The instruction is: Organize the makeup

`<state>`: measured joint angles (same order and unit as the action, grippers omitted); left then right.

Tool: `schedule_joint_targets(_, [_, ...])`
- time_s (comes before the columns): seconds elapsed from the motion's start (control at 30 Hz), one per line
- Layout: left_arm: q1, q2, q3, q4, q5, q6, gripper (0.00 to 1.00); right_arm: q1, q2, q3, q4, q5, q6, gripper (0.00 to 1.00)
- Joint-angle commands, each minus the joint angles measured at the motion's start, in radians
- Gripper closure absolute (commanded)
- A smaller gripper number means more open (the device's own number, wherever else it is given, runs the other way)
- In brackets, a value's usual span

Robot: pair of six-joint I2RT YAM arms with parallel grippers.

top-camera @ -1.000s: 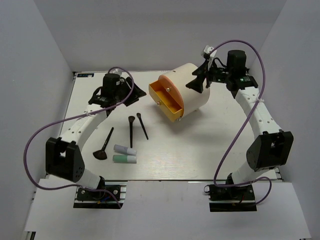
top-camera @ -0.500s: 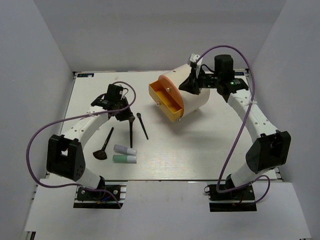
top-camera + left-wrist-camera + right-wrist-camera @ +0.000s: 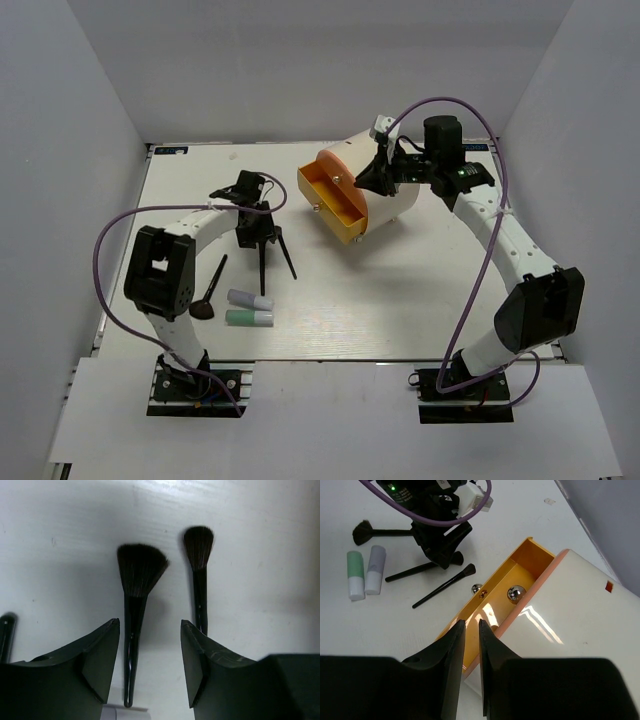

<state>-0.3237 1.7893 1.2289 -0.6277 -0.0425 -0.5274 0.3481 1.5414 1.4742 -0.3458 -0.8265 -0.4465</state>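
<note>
1. cream drum [image 3: 388, 185]: its orange drawer [image 3: 335, 205] stands open toward 8 o'clock; the right hand [image 3: 471, 625], now pinched together and empty, has swung over it.
2. left hand [image 3: 150, 627], fingers apart, has dropped astride the fan brush [image 3: 138, 575] on the worktop [image 3: 400, 300]; a pickup looks next.
3. lavender tube [image 3: 249, 299] and mint tube [image 3: 249, 318] lie unmoved at its 6 o'clock.

Surface [image 3: 400, 290]: off-white with a faint pale grain. Drum [image 3: 395, 195]: glossy cream body, salmon-orange face. Its drawer [image 3: 335, 205] is yellow-orange and the ball knobs [image 3: 515, 594] are mirror silver. Wide brush [image 3: 141, 570], narrow brush [image 3: 198, 542] and third brush [image 3: 207, 295]: black handles, brown-black bristles. Lavender tube [image 3: 249, 298]: white cap. Mint green tube [image 3: 249, 318]: white cap. Right arm [image 3: 520, 240]: white links, black joints. Cable [image 3: 440, 99]: purple. Left end effector [image 3: 150, 625] and right end effector [image 3: 470, 625]: matte black. Walls [image 3: 80, 120]: plain pale grey.
</note>
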Motion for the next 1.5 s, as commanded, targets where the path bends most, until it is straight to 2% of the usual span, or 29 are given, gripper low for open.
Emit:
schedule_joint_targets(0.0, [-0.005,0.022,0.064,-0.004,-0.045,0.033,0.38,0.003,-0.041,-0.009,0.01,0.009,-0.008,0.76])
schedule_joint_targets(0.17, [-0.005,0.099,0.092,-0.035,-0.077,0.047,0.46,0.0,-0.04,-0.008,0.014,0.013,-0.008,0.76])
schedule_joint_targets(0.37, [-0.005,0.117,0.064,-0.026,-0.085,0.046,0.56,0.0,-0.038,-0.012,0.016,0.012,-0.006,0.76])
schedule_joint_targets(0.43, [-0.005,0.122,0.057,-0.021,-0.083,0.046,0.62,-0.003,-0.035,-0.011,0.018,0.01,-0.003,0.76])
schedule_joint_targets(0.47, [-0.005,0.121,0.054,-0.009,-0.073,0.046,0.71,0.0,-0.035,-0.009,0.019,0.01,-0.001,0.76])
schedule_joint_targets(0.57, [-0.005,0.092,0.043,0.017,-0.051,0.04,0.84,-0.001,-0.033,-0.005,0.018,0.013,-0.003,0.76])
schedule_joint_targets(0.67, [-0.005,0.052,0.055,0.034,-0.033,0.03,0.88,-0.003,-0.035,-0.006,0.014,0.013,-0.004,0.76])
schedule_joint_targets(0.87, [0.006,-0.096,0.127,0.031,0.041,-0.003,0.9,-0.003,-0.04,-0.008,0.016,0.021,-0.003,0.76])
schedule_joint_targets(0.9, [0.006,-0.116,0.133,0.039,0.111,-0.008,0.9,-0.003,-0.038,-0.009,0.014,0.023,-0.003,0.76])
schedule_joint_targets(1.0, [0.006,-0.209,0.126,0.109,0.205,-0.022,0.9,-0.003,-0.038,-0.009,0.016,0.024,-0.003,0.76])
schedule_joint_targets(1.07, [0.015,-0.269,0.104,0.175,0.324,-0.06,0.9,-0.003,-0.035,-0.009,0.018,0.024,-0.003,0.76])
schedule_joint_targets(1.13, [0.015,-0.309,0.086,0.241,0.365,-0.095,0.91,-0.003,-0.037,-0.011,0.019,0.024,-0.001,0.76])
schedule_joint_targets(1.23, [0.015,-0.346,0.038,0.373,0.43,-0.212,0.91,-0.003,-0.037,-0.012,0.019,0.023,0.0,0.76])
schedule_joint_targets(1.27, [0.015,-0.355,0.015,0.435,0.447,-0.297,0.9,-0.003,-0.037,-0.015,0.021,0.021,0.0,0.76])
schedule_joint_targets(1.37, [0.006,-0.375,-0.051,0.699,0.434,-0.456,0.92,-0.003,-0.038,-0.018,0.022,0.021,0.003,0.76])
schedule_joint_targets(1.47, [-0.005,-0.346,-0.054,0.784,0.38,-0.522,0.93,-0.004,-0.044,-0.028,0.024,0.023,0.003,0.76])
